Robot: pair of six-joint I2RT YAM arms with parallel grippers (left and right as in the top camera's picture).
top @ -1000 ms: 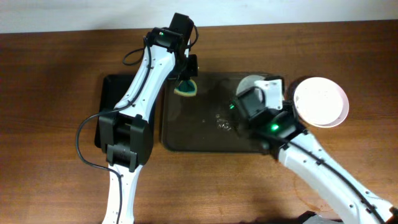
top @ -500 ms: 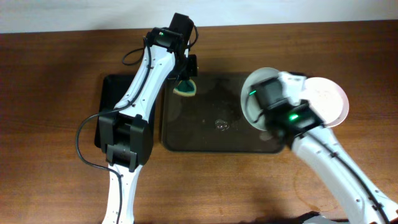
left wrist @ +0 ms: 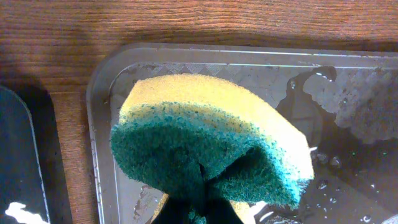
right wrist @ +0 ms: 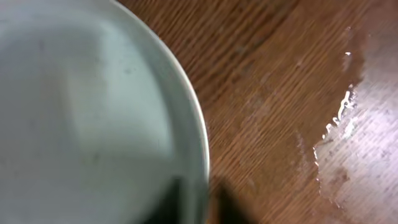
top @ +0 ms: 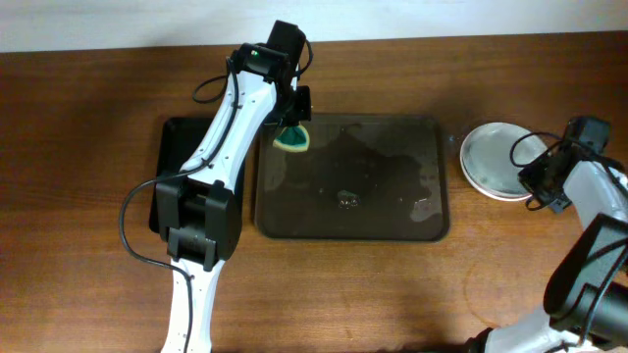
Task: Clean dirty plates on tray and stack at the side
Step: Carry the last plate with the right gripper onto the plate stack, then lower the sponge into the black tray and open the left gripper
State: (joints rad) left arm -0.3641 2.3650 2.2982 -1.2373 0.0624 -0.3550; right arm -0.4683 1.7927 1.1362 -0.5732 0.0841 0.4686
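Observation:
The dark brown tray (top: 383, 230) lies mid-table, wet, with no plate on it. A white plate (top: 494, 157) sits on the table right of the tray; I cannot tell how many lie under it. My right gripper (top: 535, 182) is at its right rim. In the right wrist view the dark fingers (right wrist: 199, 202) straddle the rim of the plate (right wrist: 81, 112), one on each side. My left gripper (top: 294, 120) is shut on a yellow and green sponge (top: 292, 139) over the tray's far left corner. The sponge fills the left wrist view (left wrist: 205, 143), above the tray's corner (left wrist: 102, 124).
A smaller black tray (top: 177, 157) lies left of the brown tray, partly under my left arm, and shows in the left wrist view (left wrist: 18, 162). Water drops (top: 348, 199) lie on the brown tray. A wet streak (right wrist: 336, 143) marks the wood by the plate.
My right arm carried a white plate from the tray's right part rightward to the plate spot beside the tray. The left arm and sponge have not moved.

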